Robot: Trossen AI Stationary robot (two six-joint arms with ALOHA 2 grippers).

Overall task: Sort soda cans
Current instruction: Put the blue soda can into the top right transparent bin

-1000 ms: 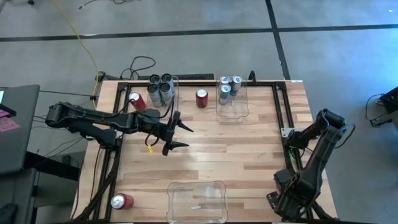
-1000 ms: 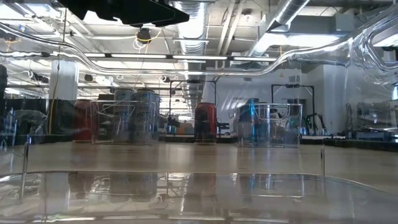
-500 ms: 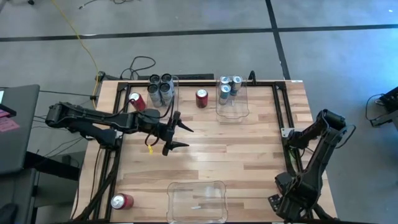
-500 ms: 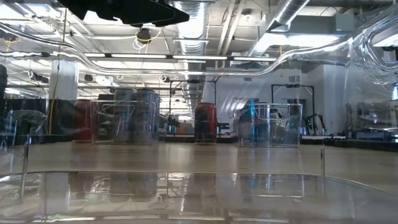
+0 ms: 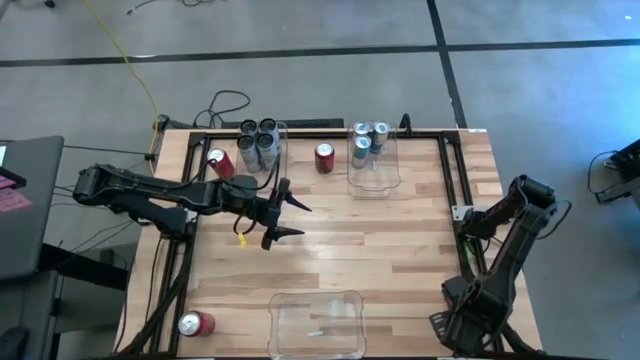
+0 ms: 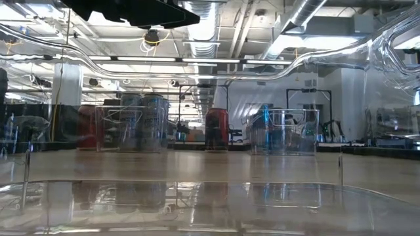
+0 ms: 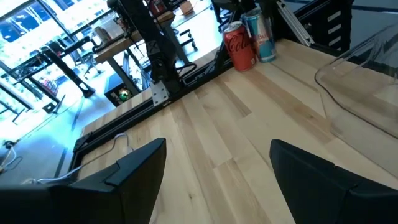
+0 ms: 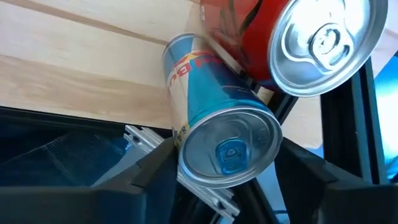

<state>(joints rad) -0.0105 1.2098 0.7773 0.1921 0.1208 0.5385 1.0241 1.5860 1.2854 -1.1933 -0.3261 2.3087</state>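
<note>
The right gripper (image 8: 227, 186) sits spread around a silver-and-blue soda can (image 8: 214, 124), jaws not clearly pinching it. A red can (image 8: 298, 37) touches it just beyond. Closing unevenly could knock both over. The left gripper (image 5: 283, 212) hovers spread, holding nothing, near another red can (image 5: 324, 157).

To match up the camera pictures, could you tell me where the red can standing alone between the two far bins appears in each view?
High view: the red can stands near the far edge, left of the bin of silver-blue cans.
Low view: centre, left of that bin.
Left wrist view: not in it; another red can shows at upper middle, beside a silver-blue can.
Right wrist view: not in it; another red can shows.
Shared landmark: that bin.
</note>
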